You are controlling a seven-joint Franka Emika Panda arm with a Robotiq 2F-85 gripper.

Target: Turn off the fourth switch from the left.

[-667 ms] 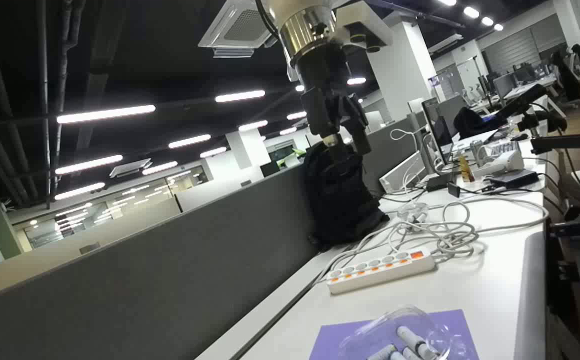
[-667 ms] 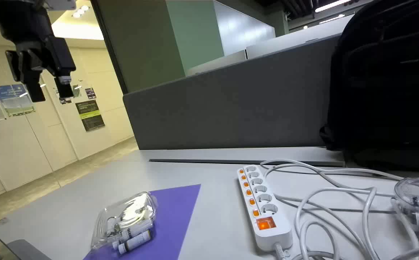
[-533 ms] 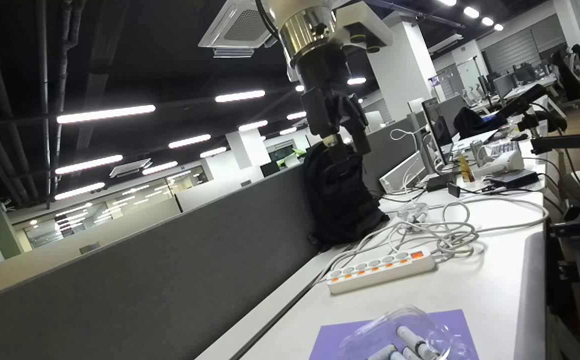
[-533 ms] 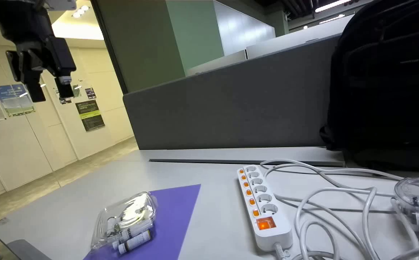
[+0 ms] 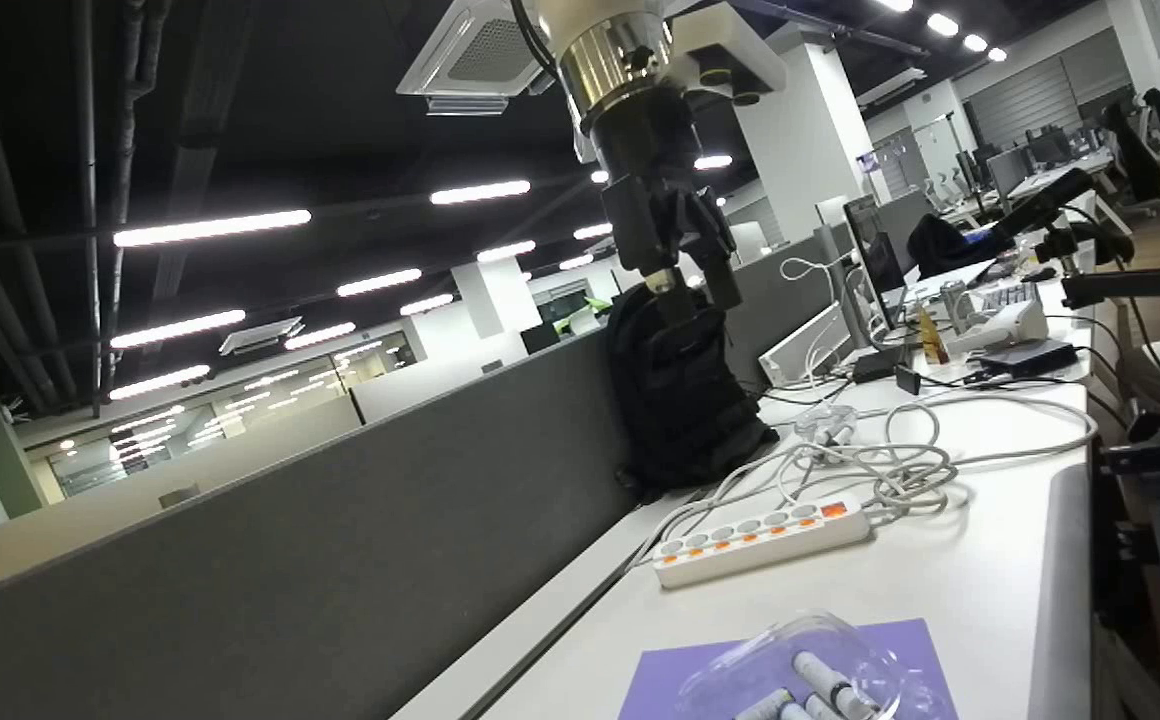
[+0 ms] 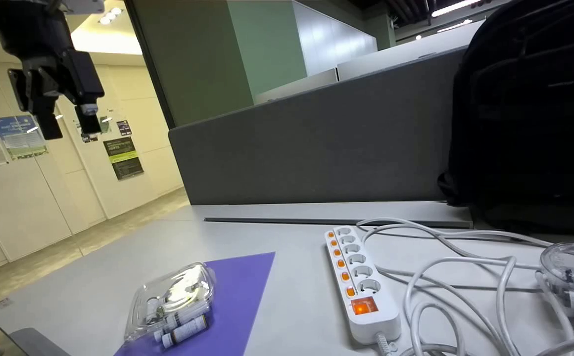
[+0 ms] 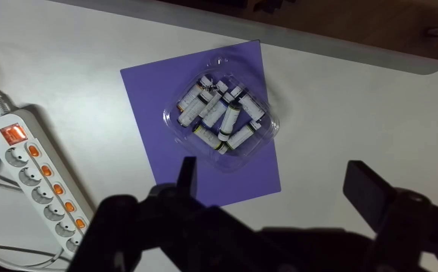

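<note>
- Orange oval switches (image 7: 58, 189) top the white plastic power strip (image 6: 354, 281), presumably for pressing.
- My black two-fingered gripper (image 6: 71, 129) hangs high, spread, empty, probably for clearance.

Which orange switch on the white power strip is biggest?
The wide switch at the cord end; the small switches sit in a row beside the sockets.

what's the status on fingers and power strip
Fingers open, nothing held. Power strip on desk, apart from them. Cables alongside, none across its orange switches.
</note>
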